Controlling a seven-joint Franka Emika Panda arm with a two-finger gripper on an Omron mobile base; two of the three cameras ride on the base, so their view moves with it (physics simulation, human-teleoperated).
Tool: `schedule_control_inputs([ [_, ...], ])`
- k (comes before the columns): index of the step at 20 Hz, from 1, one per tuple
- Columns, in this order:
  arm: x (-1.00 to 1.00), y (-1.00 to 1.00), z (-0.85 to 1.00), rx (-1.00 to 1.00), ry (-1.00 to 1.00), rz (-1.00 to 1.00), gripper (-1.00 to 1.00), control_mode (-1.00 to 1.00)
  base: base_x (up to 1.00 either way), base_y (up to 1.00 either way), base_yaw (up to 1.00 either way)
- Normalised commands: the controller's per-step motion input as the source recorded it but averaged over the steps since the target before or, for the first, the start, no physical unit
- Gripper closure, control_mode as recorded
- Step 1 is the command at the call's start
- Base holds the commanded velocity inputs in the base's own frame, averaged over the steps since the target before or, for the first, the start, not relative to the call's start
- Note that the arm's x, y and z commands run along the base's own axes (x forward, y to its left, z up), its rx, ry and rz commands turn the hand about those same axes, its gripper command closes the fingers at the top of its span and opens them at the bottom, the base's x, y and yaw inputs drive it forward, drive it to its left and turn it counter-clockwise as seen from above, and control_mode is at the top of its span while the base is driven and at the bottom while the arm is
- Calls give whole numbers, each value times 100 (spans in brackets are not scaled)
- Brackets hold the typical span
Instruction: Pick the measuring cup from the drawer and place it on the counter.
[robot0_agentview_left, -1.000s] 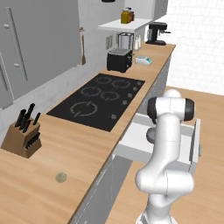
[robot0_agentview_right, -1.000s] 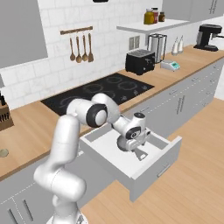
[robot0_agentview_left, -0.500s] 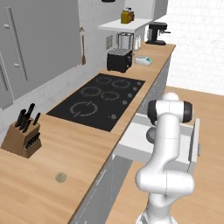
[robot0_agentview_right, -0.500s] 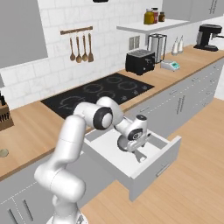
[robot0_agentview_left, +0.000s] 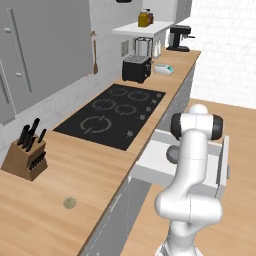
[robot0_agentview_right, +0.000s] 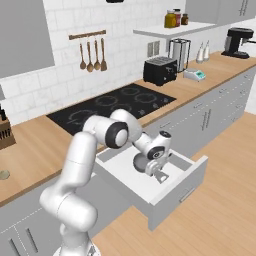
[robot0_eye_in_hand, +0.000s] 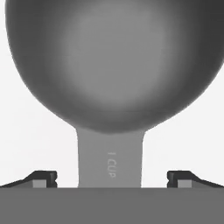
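Knife block (robot0_agentview_left: 25, 152) near left end, dark handles up; small olive ball (robot0_agentview_left: 69, 202) lying apart in front of it; black toaster (robot0_agentview_right: 160, 70) past cooktop (robot0_agentview_left: 114, 113); blender (robot0_agentview_right: 179, 52) beside toaster; coffee machine (robot0_agentview_right: 236, 42) at far end; wooden utensils (robot0_agentview_right: 92, 52) hanging on tiled wall; jars (robot0_agentview_right: 174, 18) on shelf.

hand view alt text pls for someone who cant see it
Close-up looking down on the measuring cup: its round dark grey bowl above, its flat handle stamped "1 CUP" running down between the two finger tips of the open gripper, on the drawer's white floor.
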Motion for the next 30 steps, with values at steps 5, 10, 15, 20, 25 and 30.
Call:
schedule_control_inputs([
  [5,2,18,-20,3,0,11,-100,-100,0,0,0],
  [10,0,2,-36,0,3,4,100,-100,0,0,0],
  [15,0,0,0,0,0,0,100,-100,0,0,0],
  [20,0,0,44,0,-6,0,100,-100,0,0,0],
  [25,0,-3,100,5,-21,-3,100,-100,0,0,0],
  [30,0,-16,100,7,-14,-1,100,-100,0,0,0],
])
